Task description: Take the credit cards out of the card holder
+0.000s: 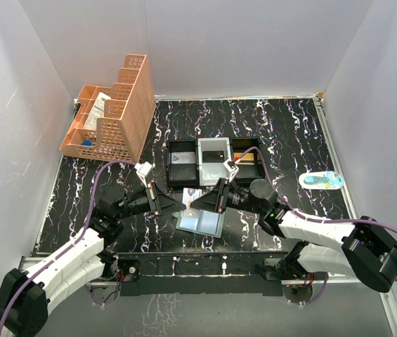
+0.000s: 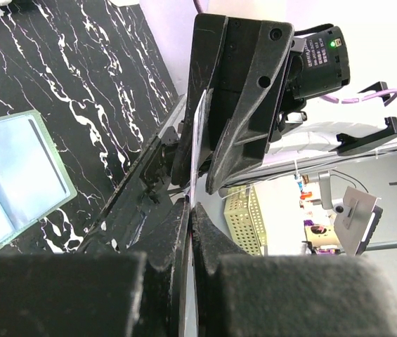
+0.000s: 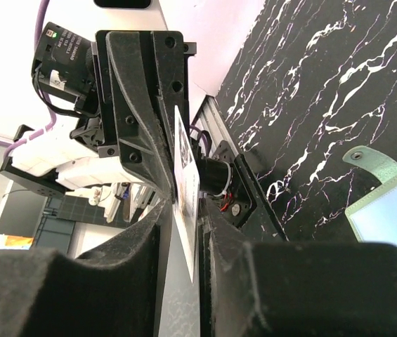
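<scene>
White thin rectangular card (image 3: pixel 186 168) is clamped by the left gripper (image 2: pixel 190 210); the right gripper (image 3: pixel 184 214) flanks it (gripping? I cannot tell). Early release could drop it onto the grey-green bifold card holder (image 1: pixel 200 223), open on the black marbled table (image 1: pixel 289 140) just below.

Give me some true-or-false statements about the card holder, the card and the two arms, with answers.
1. The card holder lies open on the table. True.
2. The left end effector is shut on a card. True.
3. The card holder sits inside the black-and-white tray. False: it lies on the table, nearer the arms.
4. The orange lattice organiser stands far right. False: far left.
5. The right end effector is away from the card. False: the card sits between its fingers.
</scene>
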Available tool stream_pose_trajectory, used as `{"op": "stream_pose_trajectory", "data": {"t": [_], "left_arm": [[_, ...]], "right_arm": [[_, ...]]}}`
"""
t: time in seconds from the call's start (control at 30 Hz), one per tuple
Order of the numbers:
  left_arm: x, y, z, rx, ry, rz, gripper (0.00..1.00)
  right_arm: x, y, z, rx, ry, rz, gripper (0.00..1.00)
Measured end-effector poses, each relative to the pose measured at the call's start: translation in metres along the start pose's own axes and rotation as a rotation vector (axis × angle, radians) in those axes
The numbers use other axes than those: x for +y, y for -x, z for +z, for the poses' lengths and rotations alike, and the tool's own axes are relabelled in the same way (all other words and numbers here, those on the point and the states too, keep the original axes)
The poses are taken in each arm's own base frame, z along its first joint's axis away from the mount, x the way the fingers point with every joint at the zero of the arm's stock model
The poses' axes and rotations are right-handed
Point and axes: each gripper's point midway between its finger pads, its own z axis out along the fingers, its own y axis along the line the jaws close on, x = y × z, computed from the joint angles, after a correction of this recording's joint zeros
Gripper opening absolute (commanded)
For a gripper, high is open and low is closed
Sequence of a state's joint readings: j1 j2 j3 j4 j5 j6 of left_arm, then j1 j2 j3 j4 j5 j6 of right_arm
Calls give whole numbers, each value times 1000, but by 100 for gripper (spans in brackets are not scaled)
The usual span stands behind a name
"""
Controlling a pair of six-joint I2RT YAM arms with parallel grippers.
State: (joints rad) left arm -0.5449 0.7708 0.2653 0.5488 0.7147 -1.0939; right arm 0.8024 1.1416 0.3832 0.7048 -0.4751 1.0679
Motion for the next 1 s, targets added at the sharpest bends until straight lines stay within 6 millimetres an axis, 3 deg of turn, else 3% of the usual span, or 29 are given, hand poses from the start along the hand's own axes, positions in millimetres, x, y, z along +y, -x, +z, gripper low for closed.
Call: {"op": "stream_pose_trajectory", "data": {"t": [0.13,0.33,0.53,0.57,0.63,0.7,0.83,0.93,1.0], "left_arm": [[-1,0,0,0,-6,4,0],[-5,0,-1,-2,-25,8,0],[-5,-1,-2,-9,-33,1,3],[-6,-1,-3,-12,-33,4,9],[-4,-1,-3,-16,-24,11,37],[1,-2,-4,-14,0,14,59],[16,-1,-4,-11,97,16,81],[23,12,-8,-48,208,54,96],[26,23,-14,-83,288,96,99]], "right_arm": [[3,2,-1,-6,16,-1,16],[5,2,-2,-9,44,0,0],[7,1,-2,-6,57,11,0],[7,1,-2,-8,60,11,0],[7,1,-2,-7,61,10,0],[7,3,-2,-16,58,8,0],[5,8,-5,-45,32,-4,0],[1,14,-10,-83,-11,-38,0],[-3,20,-15,-121,-55,-77,0]]}}
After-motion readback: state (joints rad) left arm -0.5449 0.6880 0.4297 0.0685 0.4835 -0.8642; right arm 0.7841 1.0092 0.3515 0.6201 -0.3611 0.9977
